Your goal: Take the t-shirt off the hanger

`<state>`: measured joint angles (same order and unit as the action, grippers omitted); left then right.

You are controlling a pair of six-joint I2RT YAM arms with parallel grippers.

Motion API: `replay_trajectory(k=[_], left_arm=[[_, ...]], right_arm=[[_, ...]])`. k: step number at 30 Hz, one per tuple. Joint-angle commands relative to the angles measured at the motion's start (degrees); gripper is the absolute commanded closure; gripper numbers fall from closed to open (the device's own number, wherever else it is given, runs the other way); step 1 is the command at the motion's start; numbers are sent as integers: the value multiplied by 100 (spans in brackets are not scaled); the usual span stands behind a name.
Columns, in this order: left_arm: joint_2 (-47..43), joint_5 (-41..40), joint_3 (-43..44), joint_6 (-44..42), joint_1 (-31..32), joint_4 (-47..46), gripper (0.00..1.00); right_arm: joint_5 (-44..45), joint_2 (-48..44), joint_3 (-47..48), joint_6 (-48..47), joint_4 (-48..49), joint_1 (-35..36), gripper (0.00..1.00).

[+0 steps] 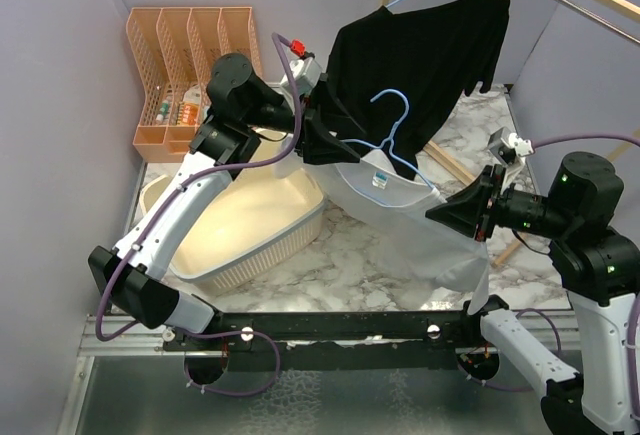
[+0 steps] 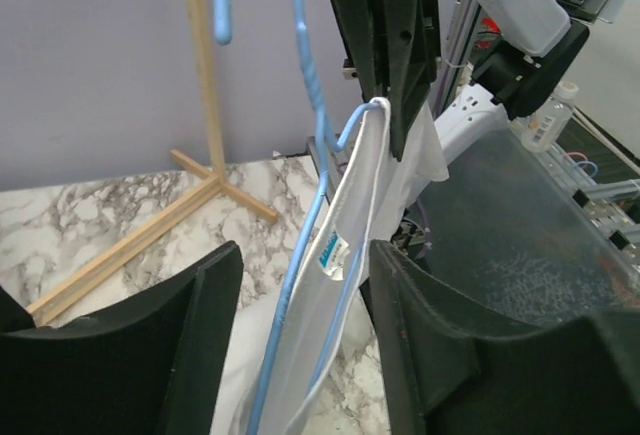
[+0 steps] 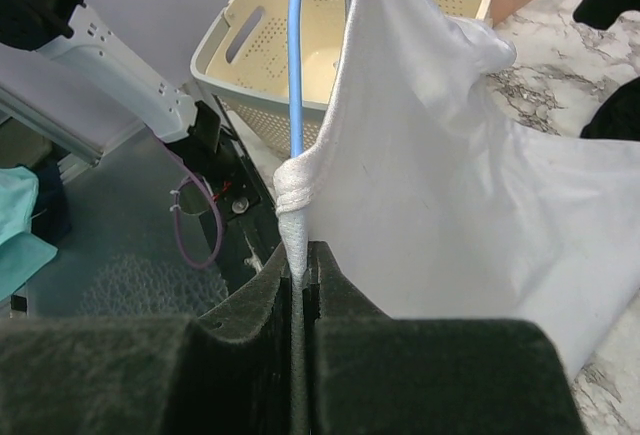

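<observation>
A white t-shirt (image 1: 400, 225) hangs on a blue hanger (image 1: 406, 108), held up between my two arms above the marble table. My right gripper (image 1: 437, 213) is shut on a bunched edge of the shirt at one end of the hanger; the cloth is pinched between the pads in the right wrist view (image 3: 303, 250), with the hanger (image 3: 296, 55) rising above it. My left gripper (image 1: 335, 145) is open. In the left wrist view (image 2: 305, 255) the hanger (image 2: 307, 65) and the shirt collar (image 2: 350, 255) pass between its spread jaws without being gripped.
A black t-shirt (image 1: 420, 45) hangs on the wooden rack (image 1: 455, 165) at the back right. A cream laundry basket (image 1: 290, 240) sits on the left under the left arm. An orange file organiser (image 1: 185, 35) stands at the back left.
</observation>
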<state>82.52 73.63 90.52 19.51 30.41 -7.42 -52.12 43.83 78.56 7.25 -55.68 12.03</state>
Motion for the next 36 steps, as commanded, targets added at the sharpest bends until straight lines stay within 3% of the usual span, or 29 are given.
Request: replay_trajectory(k=[1, 4, 11, 12, 14, 16, 25, 33, 35, 36], left_arm=[[47, 379, 6, 134, 58, -195, 55], [115, 366, 86, 131, 62, -152, 99], [184, 258, 271, 65, 67, -85, 100], [205, 258, 304, 55, 66, -82, 100], [267, 240, 418, 13, 46, -15, 100], [358, 194, 573, -37, 0, 56, 100], [773, 354, 1124, 519, -332, -441, 100], [830, 484, 1403, 952, -539, -803, 100], [813, 489, 1363, 1053, -548, -916, 100], [798, 488, 1343, 1084, -560, -953, 100]], right_arm=[[-132, 15, 3, -57, 326, -10, 99], [-111, 41, -15, -57, 339, -8, 99], [170, -38, -151, -46, 284, -2, 99], [310, -69, -194, 0, 279, -7, 93], [670, -165, -278, 116, 245, -1, 68], [1000, -298, -384, 167, 165, -7, 52], [3486, -1189, -685, 408, -449, -7, 33], [4005, -1479, -836, 484, -497, -8, 37], [3977, -1491, -826, 467, -452, -6, 45], [3985, -1475, -826, 462, -433, -1, 53]])
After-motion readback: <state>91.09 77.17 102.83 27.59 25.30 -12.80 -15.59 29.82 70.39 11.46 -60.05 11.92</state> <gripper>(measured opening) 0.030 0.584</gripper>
